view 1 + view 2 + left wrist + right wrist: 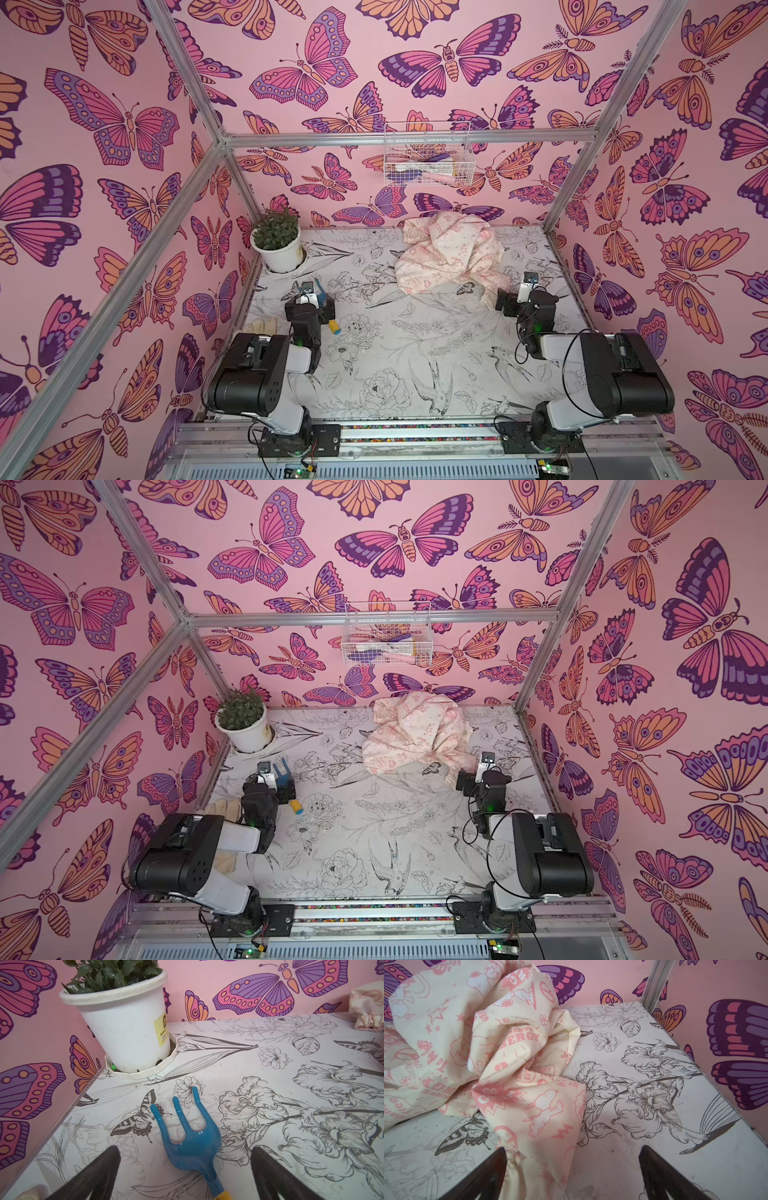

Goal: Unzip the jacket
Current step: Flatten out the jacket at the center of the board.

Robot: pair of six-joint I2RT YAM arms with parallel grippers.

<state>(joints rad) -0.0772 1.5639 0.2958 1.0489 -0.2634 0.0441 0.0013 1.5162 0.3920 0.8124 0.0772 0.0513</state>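
The jacket lies crumpled in a heap at the back of the table, right of centre; it is cream with a pink cartoon print. No zipper shows among its folds. My right gripper is open just in front of the heap. One sleeve runs down between its fingers, close to one fingertip. My left gripper is open at the left side of the table, far from the jacket, whose edge shows in the distance. A blue hand rake lies on the table between the left fingers, untouched.
A white potted plant stands in the back left corner. A beige glove lies by the left wall beside the left arm. The rake's yellow handle pokes out near the left wrist. A wire basket hangs on the back wall.
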